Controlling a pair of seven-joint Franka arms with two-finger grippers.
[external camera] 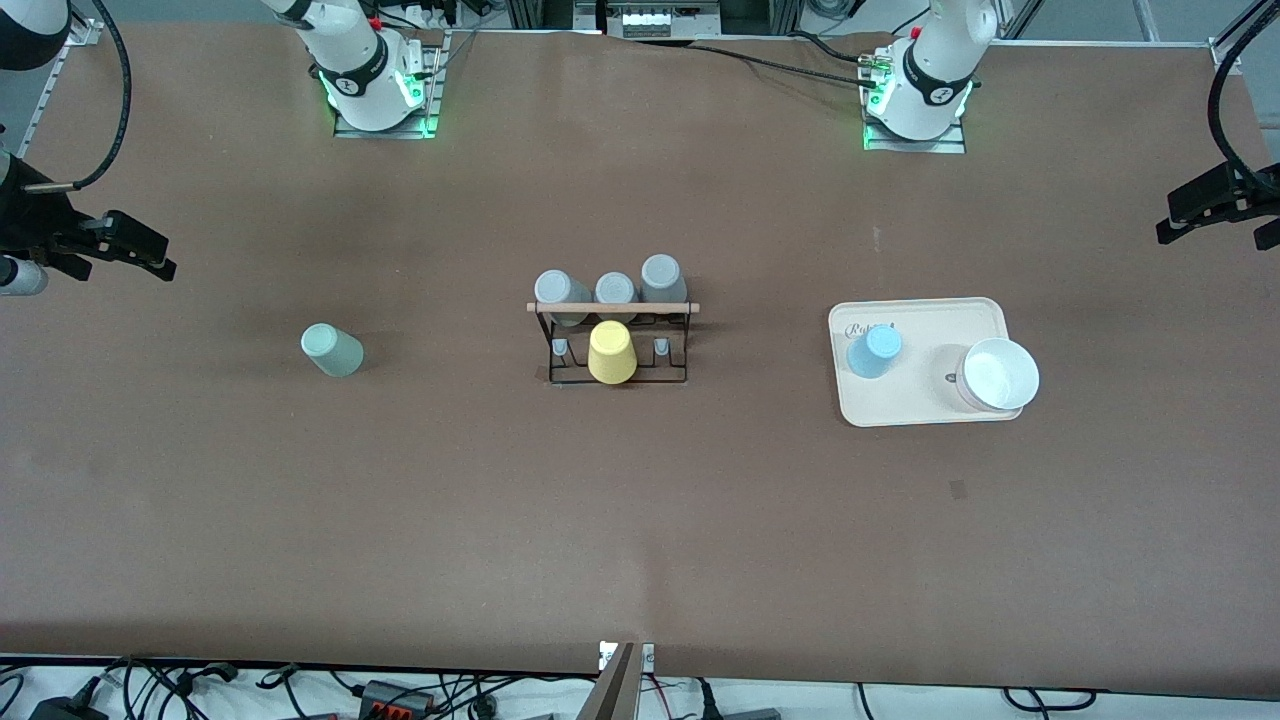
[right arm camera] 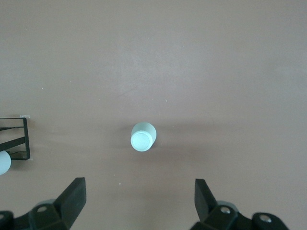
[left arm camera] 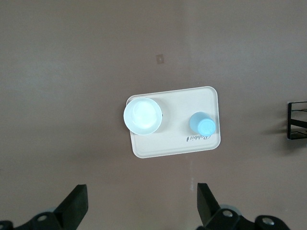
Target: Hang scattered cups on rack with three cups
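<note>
Front view is showing the rack (external camera: pixel 612 340) sitting in the middle of the worktop (external camera: pixel 640 520), a black wire frame with a light wooden rod along its top, three grey cups (external camera: pixel 612 288) hanging upside down along the row nearer the robots' bases and a yellow cup (external camera: pixel 611 352) occupying the middle peg of the row nearer the front camera. The sage green cup (external camera: pixel 332 350) is standing mouth down toward the right arm's end from the rack, well apart from it; the light blue cup (external camera: pixel 874 352) is standing mouth down on the beige tray (external camera: pixel 925 410) toward the left arm's end from the rack, with a white bowl (external camera: pixel 998 375) beside it. Both cups are small, tapered, handleless and smooth. The right gripper (right arm camera: pixel 138 201) is hanging high over the worktop out toward the right arm's end from the rack, fingers spread wide and holding nothing; the left gripper (left arm camera: pixel 141 203) is hanging likewise out toward the left arm's end, spread wide and empty. The likeliest trouble is the taper: a pinch on sloping, slick plastic could be squeezing a cup out of the fingers or tipping it over. The blue cup may also be dragging the light tray along, or the fingers may be knocking the bowl. At the rack, a misaligned cup could be catching the yellow cup or missing its peg.
</note>
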